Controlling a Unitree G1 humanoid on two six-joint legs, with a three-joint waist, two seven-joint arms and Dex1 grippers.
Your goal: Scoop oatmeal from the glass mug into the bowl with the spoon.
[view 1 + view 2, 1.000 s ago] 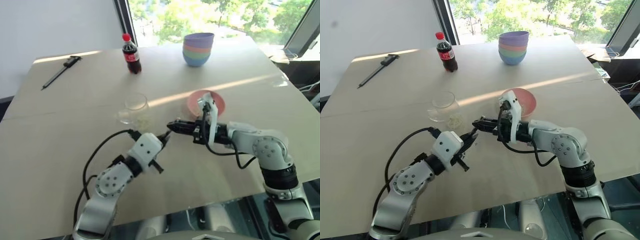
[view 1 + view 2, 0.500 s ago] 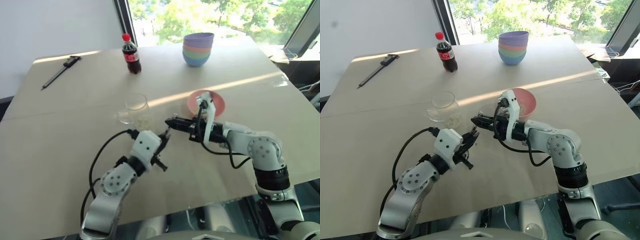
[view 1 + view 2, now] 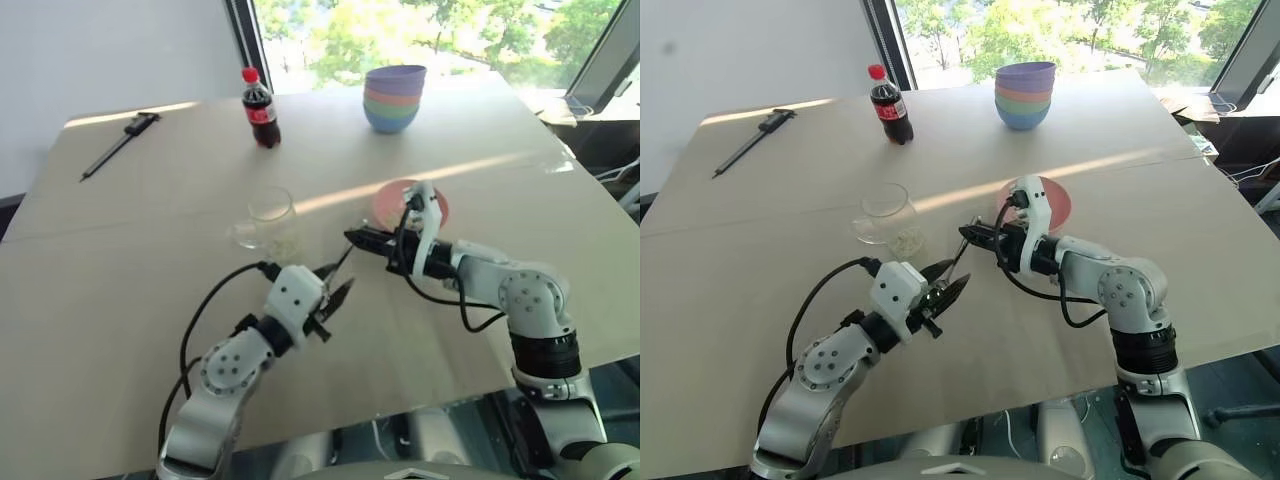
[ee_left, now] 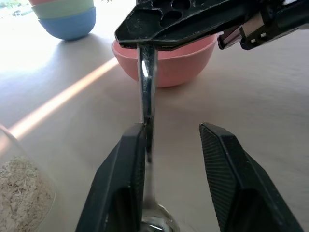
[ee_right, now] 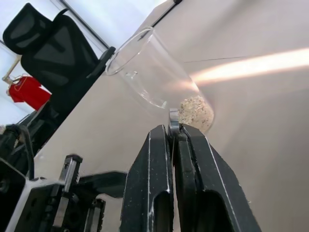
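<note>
Bare table (image 3: 130,280) lies open left of the glass mug (image 3: 270,218); the left gripper (image 3: 335,290) and spoon (image 3: 958,262) crowd the mug–bowl (image 3: 385,203) gap.

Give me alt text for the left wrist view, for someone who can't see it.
A silver spoon hangs upright, its handle pinched at the top by the shut right gripper, while the left gripper stands open around it, one finger against the handle. Behind sit the pink bowl, a stack of bowls and oatmeal in the glass mug.
</note>
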